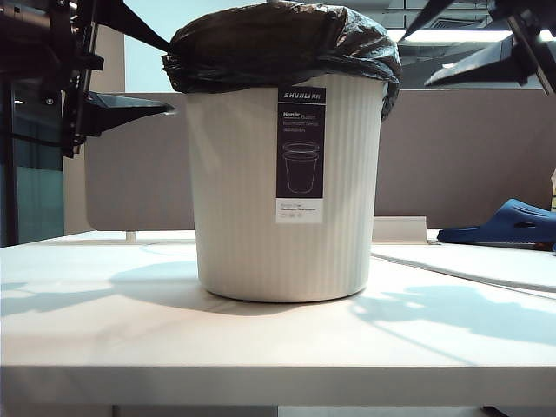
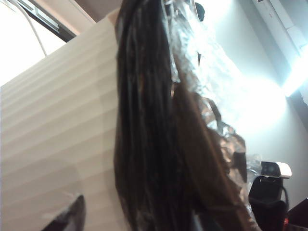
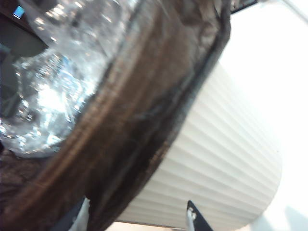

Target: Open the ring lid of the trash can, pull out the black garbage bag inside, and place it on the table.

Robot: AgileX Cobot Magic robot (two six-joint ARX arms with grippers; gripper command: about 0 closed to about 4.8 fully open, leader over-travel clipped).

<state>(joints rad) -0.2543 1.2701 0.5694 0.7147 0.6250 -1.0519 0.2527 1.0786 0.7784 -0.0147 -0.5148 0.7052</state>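
The ribbed cream plastic trash can (image 1: 282, 187) stands mid-desk (image 1: 261, 347), its glossy black garbage bag (image 1: 282, 43) over the rim. Left end effector (image 1: 143, 74) and right end effector (image 1: 452, 48), both wide and empty, flank it; gripping the bag's edge likely comes next.

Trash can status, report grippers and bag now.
Left gripper open beside trash can rim. Right gripper open at opposite rim. Black garbage bag bulging over can mouth; ring lid not visible.
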